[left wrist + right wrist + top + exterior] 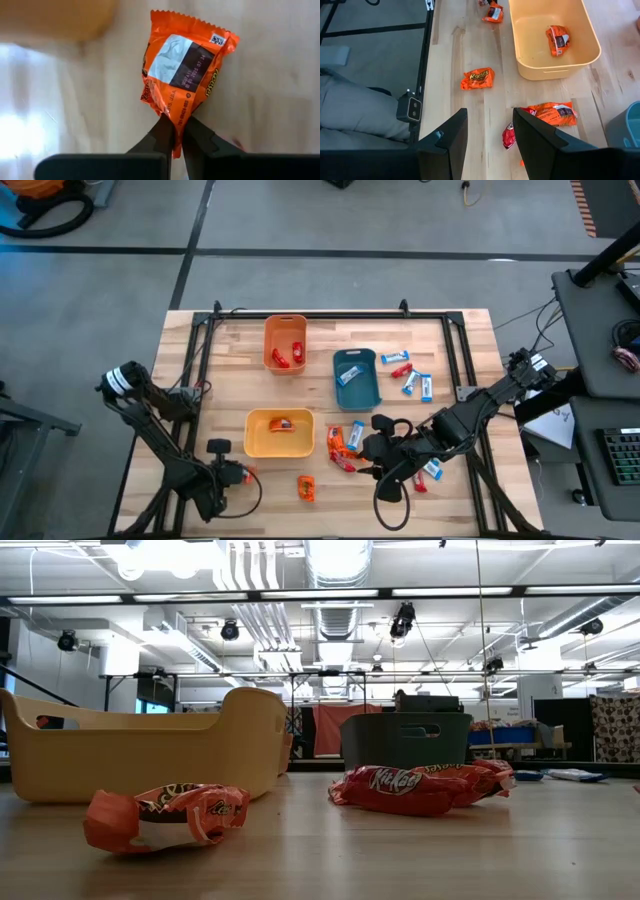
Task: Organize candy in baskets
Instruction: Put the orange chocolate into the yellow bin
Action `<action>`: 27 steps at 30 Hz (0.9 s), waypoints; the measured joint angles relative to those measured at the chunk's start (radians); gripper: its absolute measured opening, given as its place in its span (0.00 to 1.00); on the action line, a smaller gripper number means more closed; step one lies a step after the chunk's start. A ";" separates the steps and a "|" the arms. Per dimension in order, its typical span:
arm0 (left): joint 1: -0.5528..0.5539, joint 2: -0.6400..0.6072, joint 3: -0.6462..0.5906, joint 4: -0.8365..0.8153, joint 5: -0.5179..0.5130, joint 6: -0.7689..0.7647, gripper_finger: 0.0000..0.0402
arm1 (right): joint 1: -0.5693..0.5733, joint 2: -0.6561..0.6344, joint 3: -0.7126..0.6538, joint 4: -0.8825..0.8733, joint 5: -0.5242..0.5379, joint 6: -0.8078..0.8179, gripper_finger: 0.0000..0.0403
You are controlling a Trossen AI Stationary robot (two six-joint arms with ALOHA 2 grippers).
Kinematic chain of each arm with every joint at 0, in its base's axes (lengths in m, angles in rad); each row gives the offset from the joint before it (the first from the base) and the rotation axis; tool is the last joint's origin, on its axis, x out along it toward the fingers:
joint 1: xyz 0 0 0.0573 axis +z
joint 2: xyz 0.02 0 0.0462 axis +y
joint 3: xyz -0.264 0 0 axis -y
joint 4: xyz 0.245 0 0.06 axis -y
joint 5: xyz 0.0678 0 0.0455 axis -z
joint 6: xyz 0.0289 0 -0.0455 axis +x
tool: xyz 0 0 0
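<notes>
At the near edge of the bench, the left tool (174,142) is pinched shut on the crimped end of an orange candy (182,77), which is held just off the wood. A second loose orange candy (306,488) lies just to its right. Right of that, the right tool (377,447) hangs with its fingers partly apart and nothing between them, above a cluster of red and orange bars (341,448) beside a blue-and-white bar (357,434).

Sorting looks barely begun, I'd judge. The yellow basket (252,442) holds one orange candy, the orange basket (269,338) farther back holds two red ones, and the teal basket (343,395) seems to hold a single light-blue bar. Beyond it to the right, several blue-and-white bars (410,372) are scattered loose, and one more lies near the right arm, so most pieces remain to be placed.

The bench (228,392) is pale butcher-block wood framed by black rails. Around it the floor is grey concrete; farther off, the room is an open workshop with ceiling ducts (335,562), strip lights and distant tables.
</notes>
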 joint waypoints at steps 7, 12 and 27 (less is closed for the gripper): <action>-0.011 -0.016 0.121 -0.058 0.030 0.070 0.00 | 0.000 0.000 0.000 0.000 0.000 -0.005 0.37; -0.010 -0.017 0.223 -0.105 -0.054 0.114 0.00 | 0.000 0.000 0.000 0.000 0.000 -0.011 0.37; 0.193 -0.034 0.319 -0.198 -0.230 0.346 0.00 | 0.000 0.000 0.000 0.000 -0.001 -0.003 0.37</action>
